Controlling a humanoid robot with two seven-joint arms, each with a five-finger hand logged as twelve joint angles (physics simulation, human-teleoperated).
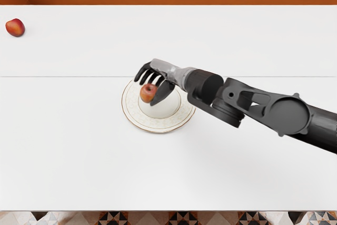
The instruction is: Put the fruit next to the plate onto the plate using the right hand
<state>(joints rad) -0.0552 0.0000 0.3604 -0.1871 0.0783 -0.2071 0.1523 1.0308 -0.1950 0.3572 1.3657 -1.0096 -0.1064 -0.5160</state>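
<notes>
White desk (79,156) with one plate (129,113), two red fruits and one dark robot arm reaching in from the right.

One round, cream-coloured plate with a thin patterned rim sits near the middle of the desk. The right hand (158,79), at the end of a dark grey arm that enters from the right edge, hangs over the plate with its black fingers curled around one small red and yellow fruit (148,93). This held fruit shows against the plate's pale centre; whether it touches the plate or is just above it cannot be told. A second red fruit (15,27) lies alone at the far left edge of the desk, well apart from the plate and the hand. Only one arm is visible.
</notes>
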